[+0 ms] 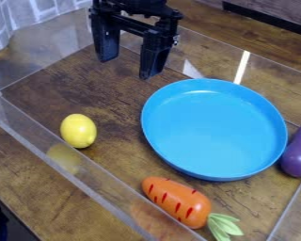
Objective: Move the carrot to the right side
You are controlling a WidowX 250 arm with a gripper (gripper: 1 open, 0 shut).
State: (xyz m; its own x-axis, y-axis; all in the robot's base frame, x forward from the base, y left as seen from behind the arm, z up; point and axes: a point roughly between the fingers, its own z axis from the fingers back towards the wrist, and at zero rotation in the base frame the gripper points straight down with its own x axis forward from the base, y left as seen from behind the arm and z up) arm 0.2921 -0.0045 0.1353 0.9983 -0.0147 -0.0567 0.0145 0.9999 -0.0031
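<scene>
Carrot (177, 201) at near edge, just below blue plate (216, 128), pincer (131, 58) apart

Single view — high front angle, looking down at table (40, 66), close.

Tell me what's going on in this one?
A single robot arm is working over a wooden table with clear walls. Its gripper hangs at the back with jaws open, holding nothing. The carrot lies untouched at the front edge, just below the blue plate. A yellow lemon sits left of the plate and a purple eggplant at its right. The carrot has not been grasped yet.
</scene>
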